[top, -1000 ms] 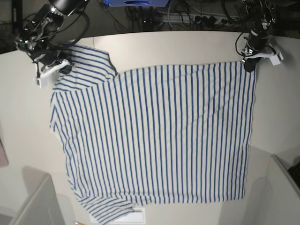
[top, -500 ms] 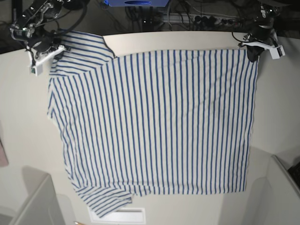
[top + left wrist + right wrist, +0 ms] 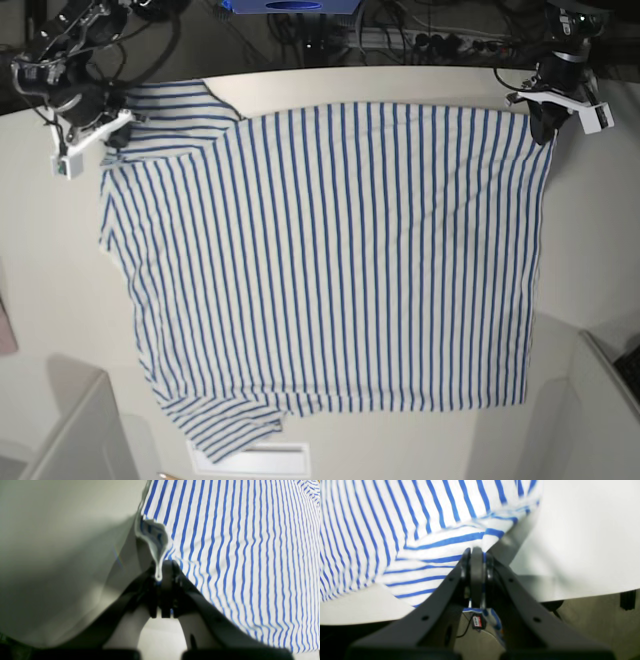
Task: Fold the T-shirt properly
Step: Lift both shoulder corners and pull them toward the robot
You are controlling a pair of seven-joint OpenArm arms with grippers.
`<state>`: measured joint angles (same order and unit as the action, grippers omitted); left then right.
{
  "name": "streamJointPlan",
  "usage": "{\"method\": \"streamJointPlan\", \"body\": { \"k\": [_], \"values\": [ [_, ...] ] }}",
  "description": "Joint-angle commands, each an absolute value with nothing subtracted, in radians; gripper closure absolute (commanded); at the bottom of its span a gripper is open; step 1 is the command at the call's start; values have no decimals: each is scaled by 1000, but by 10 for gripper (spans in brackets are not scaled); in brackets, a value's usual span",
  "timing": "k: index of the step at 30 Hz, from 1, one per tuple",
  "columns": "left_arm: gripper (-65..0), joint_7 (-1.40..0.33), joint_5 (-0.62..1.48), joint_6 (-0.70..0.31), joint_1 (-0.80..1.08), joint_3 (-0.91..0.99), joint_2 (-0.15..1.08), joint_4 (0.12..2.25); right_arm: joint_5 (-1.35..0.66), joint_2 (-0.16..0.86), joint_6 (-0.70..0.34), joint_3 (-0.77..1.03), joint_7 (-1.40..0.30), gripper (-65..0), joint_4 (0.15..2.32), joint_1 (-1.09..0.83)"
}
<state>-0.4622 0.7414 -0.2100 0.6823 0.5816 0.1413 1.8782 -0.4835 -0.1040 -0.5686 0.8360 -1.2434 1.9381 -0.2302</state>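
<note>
Both arms are lifting the T-shirt's far corners up off the table (image 3: 40,250). Jaws of the left gripper (image 3: 160,577) and right gripper (image 3: 476,555) are clamping its corners; thin pinches risk slipping under tension.

A pale, off-white table (image 3: 30,260) carries the T-shirt (image 3: 330,270), which lies spread flat over most of its top, blue stripes running from the far edge toward the near one, one sleeve reaching the table's far left corner and another its near edge
</note>
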Motion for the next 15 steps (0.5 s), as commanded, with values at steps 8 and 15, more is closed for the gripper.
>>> {"method": "streamJointPlan", "body": {
  "k": [8,15],
  "values": [
    [0,-588,751,-214,579,596,150,1893,-492,-94,-565,834,-1274,0,1956,-134],
    [0,-588,751,-139,519,587,151,1893,-492,-94,-479,828,-1274,0,1952,-62]
  ]
}}
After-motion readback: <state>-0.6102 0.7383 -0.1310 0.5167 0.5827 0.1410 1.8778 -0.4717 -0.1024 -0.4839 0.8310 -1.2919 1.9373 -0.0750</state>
